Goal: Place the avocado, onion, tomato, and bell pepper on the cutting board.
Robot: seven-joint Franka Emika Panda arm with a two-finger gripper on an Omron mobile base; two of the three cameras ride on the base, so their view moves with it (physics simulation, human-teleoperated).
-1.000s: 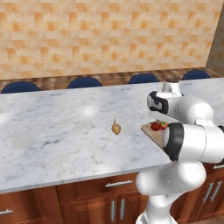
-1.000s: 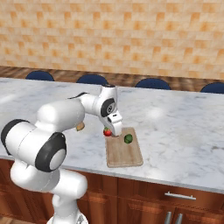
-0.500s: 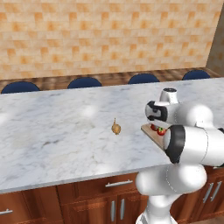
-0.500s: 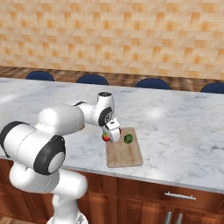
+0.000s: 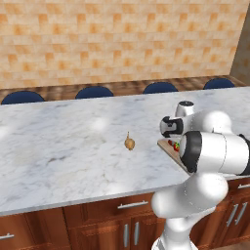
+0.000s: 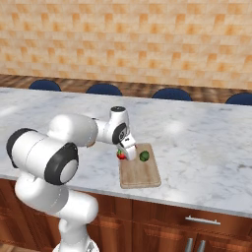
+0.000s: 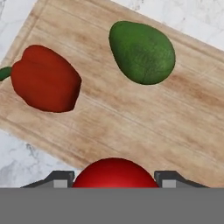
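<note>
My gripper (image 7: 114,180) is shut on the round red tomato (image 7: 114,171), low over the wooden cutting board (image 7: 131,127). On the board lie a red bell pepper (image 7: 46,79) with a green stem and a dark-green avocado (image 7: 142,52), apart from each other. From the right base view the gripper (image 6: 129,152) hangs over the board's (image 6: 142,176) far left corner, beside the avocado (image 6: 144,156). The tan onion (image 5: 129,143) rests on the marble counter, left of the board (image 5: 166,144) and apart from it.
The board lies close to the front edge of the marble counter (image 5: 58,146). Several blue stools (image 6: 103,89) stand behind the counter's far side. My own arm (image 6: 74,133) stretches over the counter left of the board.
The gripper has come down toward the board with the tomato still in it. The pepper, avocado and onion have stayed put.
</note>
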